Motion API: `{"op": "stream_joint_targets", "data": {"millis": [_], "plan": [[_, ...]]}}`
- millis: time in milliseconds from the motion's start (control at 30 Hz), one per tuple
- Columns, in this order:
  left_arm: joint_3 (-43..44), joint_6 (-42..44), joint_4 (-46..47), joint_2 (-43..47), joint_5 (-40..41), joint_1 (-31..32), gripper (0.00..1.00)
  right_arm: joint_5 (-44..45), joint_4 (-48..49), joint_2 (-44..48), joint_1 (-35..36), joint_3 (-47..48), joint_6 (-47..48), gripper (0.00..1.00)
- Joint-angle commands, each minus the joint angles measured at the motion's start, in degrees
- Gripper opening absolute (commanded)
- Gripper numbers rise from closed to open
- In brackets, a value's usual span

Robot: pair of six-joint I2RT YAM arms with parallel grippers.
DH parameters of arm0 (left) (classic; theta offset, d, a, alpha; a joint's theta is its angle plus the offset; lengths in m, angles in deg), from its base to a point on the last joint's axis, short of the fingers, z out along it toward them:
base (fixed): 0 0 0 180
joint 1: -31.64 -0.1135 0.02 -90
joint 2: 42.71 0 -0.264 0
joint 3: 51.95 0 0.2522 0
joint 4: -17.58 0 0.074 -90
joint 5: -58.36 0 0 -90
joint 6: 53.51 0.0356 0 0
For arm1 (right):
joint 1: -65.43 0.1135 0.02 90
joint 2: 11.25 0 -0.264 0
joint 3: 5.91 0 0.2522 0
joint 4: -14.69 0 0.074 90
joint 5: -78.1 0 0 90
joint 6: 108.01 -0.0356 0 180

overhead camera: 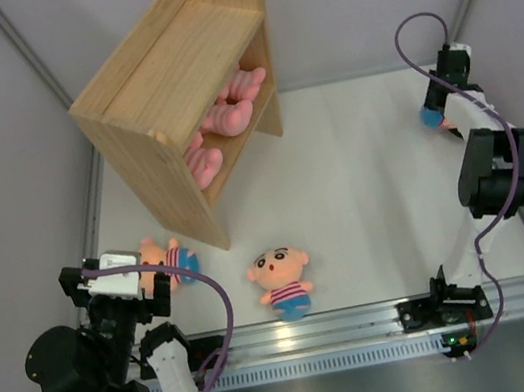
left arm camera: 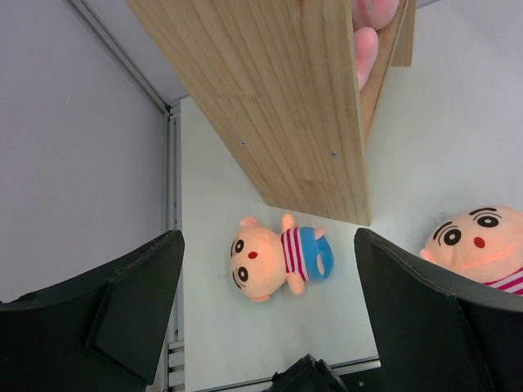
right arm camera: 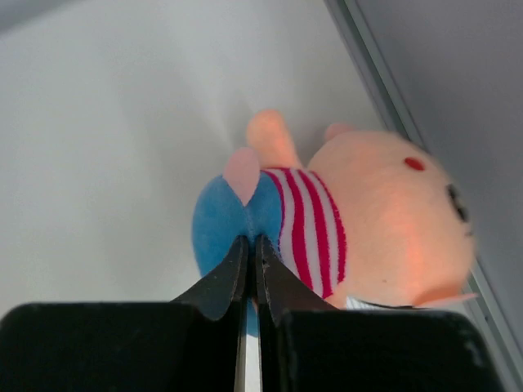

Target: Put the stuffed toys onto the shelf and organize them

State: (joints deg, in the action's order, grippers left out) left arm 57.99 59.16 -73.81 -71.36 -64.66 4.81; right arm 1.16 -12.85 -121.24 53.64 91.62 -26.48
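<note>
The shelf (overhead camera: 169, 70) is seen at the far left part of the bench (overhead camera: 362, 188), standing at an angle, with its open side turned to the right. Inside it, under the flat top, pink toys (overhead camera: 227, 111) are laid on a board in a row; their exact number cannot be told.

Three peach toys are found outside the shelf. The left peach toy (left arm camera: 278, 257) is laid on its back on the bench, just beside the near corner of the shelf, its head pointing to the left wall. The left end effector (left arm camera: 268, 241) is held above this toy with its fingers (left arm camera: 139, 310) spread wide, released, and nothing is touched by it.

The middle peach toy (overhead camera: 282, 282) is laid face up near the front edge of the bench, well apart from the shelf.

The right peach toy (right arm camera: 343, 229) is seen close to the right wall. The right end effector (right arm camera: 249, 245) is clenched on its blue shorts, with the two fingertips almost pressed together in the fabric. Whether this toy is lifted or resting on the bench cannot be told.
</note>
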Motion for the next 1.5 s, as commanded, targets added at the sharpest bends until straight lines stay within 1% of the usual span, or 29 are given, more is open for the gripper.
{"op": "stream_joint_targets", "data": {"millis": [0, 100, 133, 167, 200, 267, 300, 333, 400, 467, 500, 533, 567, 600, 633, 767, 800, 867, 900, 967, 1000, 1067, 1100, 1133, 1200, 1300, 1467], "plan": [[0.3, 0.2, 1.2, -0.7, 0.5, 0.3, 0.91, -14.6, 6.8, 10.1, 0.5, 9.8, 3.7, 0.00], [0.5, 0.0, 1.2, -0.7, 0.5, 0.3, 0.91, -16.7, 0.6, 9.4, 3.1, 19.3, 7.9, 0.00], [0.4, -0.1, 1.2, -0.6, 0.4, 0.3, 0.91, -18.8, -0.2, 9.2, 4.7, 24.5, 11.6, 0.00], [0.3, -0.1, 1.2, -0.6, 0.3, 0.3, 0.91, -21.0, -0.7, 9.3, 5.6, 26.9, 12.9, 0.00], [0.2, -0.3, 1.2, -0.5, 0.3, 0.3, 0.91, -26.7, -1.2, 9.4, 6.4, 30.9, 14.3, 0.00], [-0.1, -0.3, 1.2, -0.5, 0.4, 0.3, 0.91, -31.4, -1.8, 10.3, 9.8, 34.3, 19.8, 0.00], [-0.2, -0.3, 1.2, -0.5, 0.7, 0.2, 0.91, -32.0, -3.4, 10.5, 13.8, 37.6, 22.0, 0.00], [-0.2, -0.2, 1.2, -0.5, 0.7, 0.2, 0.91, -32.7, -4.1, 11.4, 15.7, 38.9, 26.4, 0.00], [-0.2, -0.3, 1.2, -0.5, 0.9, 0.2, 0.91, -37.3, -2.9, 13.1, 19.2, 39.2, 29.1, 0.00], [-0.2, -0.3, 1.2, -0.6, 1.0, 0.2, 0.91, -40.7, 1.7, 16.3, 23.4, 38.6, 30.0, 0.00], [-0.3, -0.4, 1.2, -0.6, 1.1, 0.1, 0.91, -44.8, 3.3, 17.3, 25.4, 38.2, 29.6, 0.00], [-0.4, -0.4, 1.2, -0.5, 1.1, 0.2, 0.91, -46.9, 7.8, 18.9, 26.3, 38.1, 27.6, 0.00], [-0.5, -0.4, 1.2, -0.6, 1.1, 0.0, 0.91, -49.0, 9.9, 19.5, 27.1, 38.0, 26.1, 0.00], [-0.6, -0.4, 1.2, -0.5, 1.1, 0.1, 0.91, -53.3, 12.3, 20.1, 28.7, 38.2, 24.7, 0.00], [-0.8, -0.4, 1.2, -0.4, 1.0, -0.1, 0.91, -55.1, 16.4, 20.8, 29.5, 38.2, 22.2, 0.00], [-1.3, -0.4, 1.2, 0.0, 0.8, -0.5, 0.91, -61.6, 19.6, 20.9, 36.3, 38.3, 22.8, 0.00], [-1.3, -0.5, 1.2, 0.0, 0.8, -0.6, 0.91, -64.8, 20.3, 20.6, 39.2, 38.3, 22.6, 0.00], [-1.3, -0.6, 1.2, -0.1, 0.8, -0.8, 0.91, -67.6, 22.7, 18.7, 41.7, 38.4, 21.0, 0.00], [-1.3, -0.5, 1.2, -0.1, 0.8, -0.8, 0.91, -68.6, 26.1, 17.7, 44.2, 38.9, 19.9, 0.00], [-1.1, -0.6, 1.2, -0.2, 0.9, -0.9, 0.91, -68.4, 27.4, 13.7, 46.4, 41.5, 18.7, 0.00], [-1.1, -0.7, 1.2, -0.2, 0.9, -0.9, 0.91, -67.0, 26.9, 11.8, 48.4, 46.3, 18.6, 0.00], [-1.1, -0.7, 1.2, -0.1, 1.3, -0.9, 0.91, -66.0, 27.7, 6.0, 50.0, 51.4, 17.0, 0.00], [-1.1, -0.7, 1.2, 0.0, 1.5, -1.0, 0.91, -64.9, 29.5, 4.3, 51.2, 55.1, 16.0, 0.00], [-1.3, -0.7, 1.2, 0.1, 1.5, -0.9, 0.91, -64.7, 31.3, 1.5, 51.9, 56.0, 15.5, 0.00], [-1.6, -0.6, 1.2, 0.3, 1.6, -1.1, 0.91, -64.0, 33.7, -0.6, 53.8, 56.1, 15.3, 0.00], [-2.0, -0.4, 1.2, 0.3, 2.1, -1.2, 0.91, -65.3, 33.6, -3.7, 56.0, 54.5, 17.3, 0.00], [-2.2, -0.2, 1.2, 0.5, 2.3, -1.1, 0.91, -67.1, 33.5, -7.7, 56.4, 53.0, 17.3, 0.00]]}}
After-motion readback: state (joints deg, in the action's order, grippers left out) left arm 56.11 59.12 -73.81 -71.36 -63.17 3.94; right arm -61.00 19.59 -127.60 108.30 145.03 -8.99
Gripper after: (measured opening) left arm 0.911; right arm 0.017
